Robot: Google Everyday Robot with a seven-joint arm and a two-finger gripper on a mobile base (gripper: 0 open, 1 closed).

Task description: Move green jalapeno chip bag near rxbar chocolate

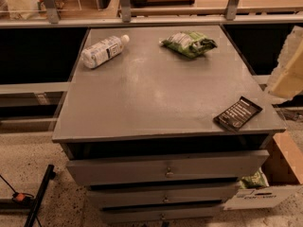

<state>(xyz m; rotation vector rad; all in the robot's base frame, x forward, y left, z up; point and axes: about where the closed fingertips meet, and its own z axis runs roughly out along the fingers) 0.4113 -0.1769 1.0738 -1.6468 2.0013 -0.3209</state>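
The green jalapeno chip bag (189, 43) lies crinkled at the far right of the grey cabinet top (156, 93). The rxbar chocolate (237, 113), a flat black wrapper with white text, lies at the near right corner, close to the edge. My gripper (288, 65) shows as a pale yellowish shape at the right edge of the view. It is off the cabinet's right side, raised, right of the chip bag and above the bar. It holds nothing that I can see.
A white-labelled plastic bottle (102, 51) lies on its side at the far left of the top. Drawers (165, 170) sit below the front edge. A cardboard box (274, 178) stands on the floor at right. A railing (142, 13) runs behind.
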